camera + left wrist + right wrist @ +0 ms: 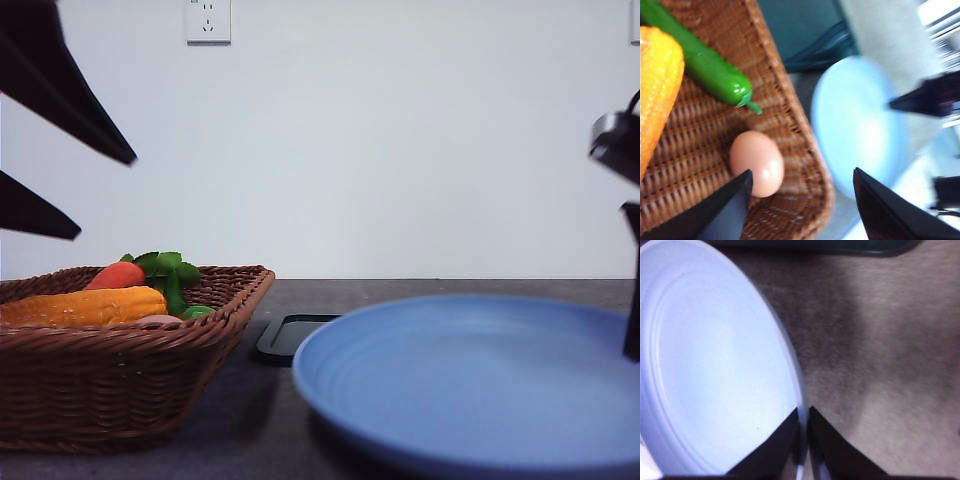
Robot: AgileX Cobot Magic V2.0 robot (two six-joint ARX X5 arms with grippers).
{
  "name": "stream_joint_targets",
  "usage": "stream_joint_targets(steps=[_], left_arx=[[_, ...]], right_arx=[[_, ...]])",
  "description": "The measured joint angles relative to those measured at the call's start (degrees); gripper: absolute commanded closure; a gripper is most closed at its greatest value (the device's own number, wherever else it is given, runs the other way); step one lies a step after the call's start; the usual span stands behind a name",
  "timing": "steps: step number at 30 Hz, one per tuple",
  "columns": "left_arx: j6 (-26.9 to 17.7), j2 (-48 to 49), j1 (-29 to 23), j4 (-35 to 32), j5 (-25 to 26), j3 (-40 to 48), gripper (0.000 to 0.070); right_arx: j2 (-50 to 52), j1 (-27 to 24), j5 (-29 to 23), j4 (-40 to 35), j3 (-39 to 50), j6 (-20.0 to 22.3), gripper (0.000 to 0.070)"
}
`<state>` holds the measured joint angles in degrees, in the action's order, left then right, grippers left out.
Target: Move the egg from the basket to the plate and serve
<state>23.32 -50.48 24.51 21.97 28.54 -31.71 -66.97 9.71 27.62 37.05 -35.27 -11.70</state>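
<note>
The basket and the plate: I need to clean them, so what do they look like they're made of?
The basket looks like woven wicker, brown with a slight sheen; the interlaced strands and braided rim show clearly. The plate looks like matte light blue plastic or glazed ceramic; faint concentric rings mark its surface, with no glare, and the right gripper pinches its thin rim. Which of the two it is cannot be told.

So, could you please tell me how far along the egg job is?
Done: the right gripper has its fingers clamped on the plate rim. In hand: the open left gripper hangs over the basket, one finger beside the egg. Left: grasping the egg, plating it, serving.
</note>
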Motion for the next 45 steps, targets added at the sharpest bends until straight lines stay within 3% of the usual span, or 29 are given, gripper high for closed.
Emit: stream_joint_targets(steps=[7, 12, 21, 28, 38, 45], left_arx=[[-0.4, -8.9, 7.7, 1.7, -9.8, -4.4, 0.0286], [-3.2, -16.9, 10.8, 4.0, -14.6, -8.0, 0.0288], [-5.7, -25.2, 11.2, 2.8, -15.1, -9.3, 0.029], [-6.6, -26.7, 11.2, -0.3, -15.1, -9.3, 0.0291], [-6.9, -28.2, 11.2, 0.8, -15.2, -9.4, 0.0296], [-7.2, -28.4, 11.2, 1.1, -15.1, -9.4, 0.0459]], right_arx=[[7.0, -2.7, -0.1, 2.4, 0.0, 0.1, 0.07], [9.6, -3.7, -0.2, 2.7, 0.0, 0.2, 0.07], [10.0, -4.1, -1.0, 3.1, 0.0, 0.3, 0.07], [10.0, -4.1, -1.0, 3.1, 0.0, 0.4, 0.07], [10.0, -4.1, -1.0, 3.1, 0.0, 0.8, 0.07], [10.0, -4.1, -1.0, 3.1, 0.0, 0.9, 0.07]])
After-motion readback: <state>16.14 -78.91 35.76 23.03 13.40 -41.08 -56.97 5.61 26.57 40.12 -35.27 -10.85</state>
